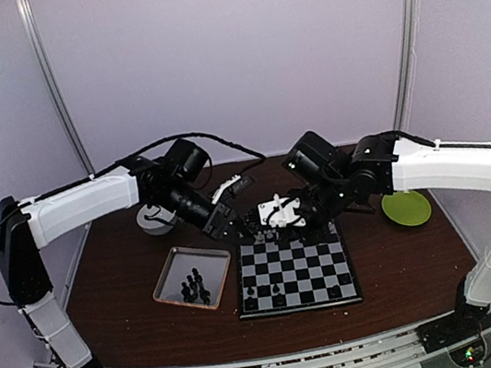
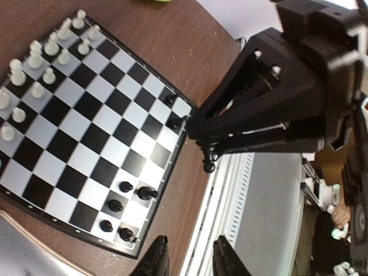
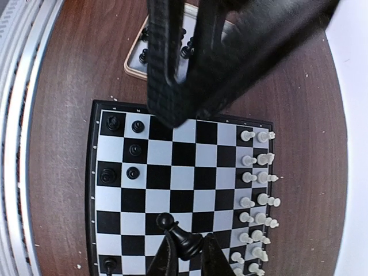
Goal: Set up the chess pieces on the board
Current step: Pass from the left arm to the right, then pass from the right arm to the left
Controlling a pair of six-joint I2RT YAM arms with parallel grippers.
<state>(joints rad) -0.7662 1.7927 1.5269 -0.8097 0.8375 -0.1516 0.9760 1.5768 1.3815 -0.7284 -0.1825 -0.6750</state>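
**Status.** The right fingers (image 3: 167, 256) were clenched on one black piece (image 3: 177, 230), which hung above the board (image 3: 184, 178) near the lower centre of the right wrist view. The left fingers (image 2: 155, 261) stood released with nothing between them, close beside the right arm over the far edge of the board.

**Location of parts.** The white pieces (image 3: 256, 172) filled two files along the right edge of the board in the right wrist view. A few black pieces (image 3: 133, 150) stood on the left-edge squares. More black chessmen (image 1: 194, 284) lay in the tray (image 1: 174, 275) on the tabletop (image 1: 113, 289), left of the board in the top view.

**Procedure for the step in hand (judgement).**
1. Carry the held piece to a vacant square on the black side.
2. Keep it high enough to pass over the pieces already standing.
3. Lower it straight down, centred on the square.
4. Release only once the base sits flat.
5. Withdraw vertically so the fingers do not brush a neighbour.
6. Keep the left arm apart from the right during the descent.

**Markings.** No brand or label could be read. The black border of the board possibly carried tiny marks, but they were too small to make out.
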